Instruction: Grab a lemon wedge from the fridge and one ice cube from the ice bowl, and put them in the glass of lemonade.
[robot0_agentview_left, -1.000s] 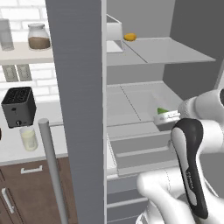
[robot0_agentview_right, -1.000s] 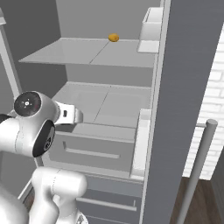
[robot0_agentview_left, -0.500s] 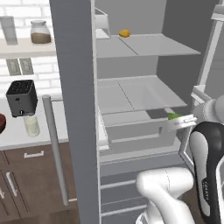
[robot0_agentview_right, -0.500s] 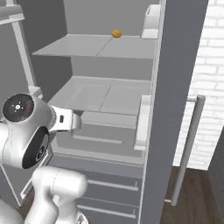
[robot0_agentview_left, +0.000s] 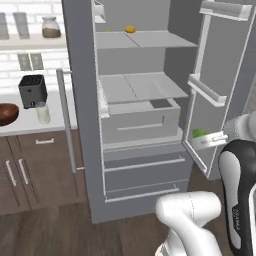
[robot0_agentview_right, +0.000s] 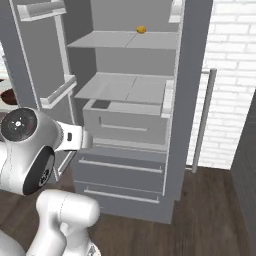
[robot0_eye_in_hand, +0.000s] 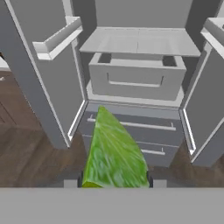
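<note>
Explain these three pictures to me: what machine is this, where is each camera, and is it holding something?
This is a rendered kitchen with a white robot arm on a base that drives. Two pictures come from cameras on that base, behind the arm to its left and right, both facing the open fridge. The third looks along the gripper from the hand itself. There, the fingers are closed on a green wedge. A small yellow-orange piece lies on the fridge's top shelf. In the left base view, the counter beside the fridge carries a black toaster, the glass of lemonade and the wooden ice bowl.
</note>
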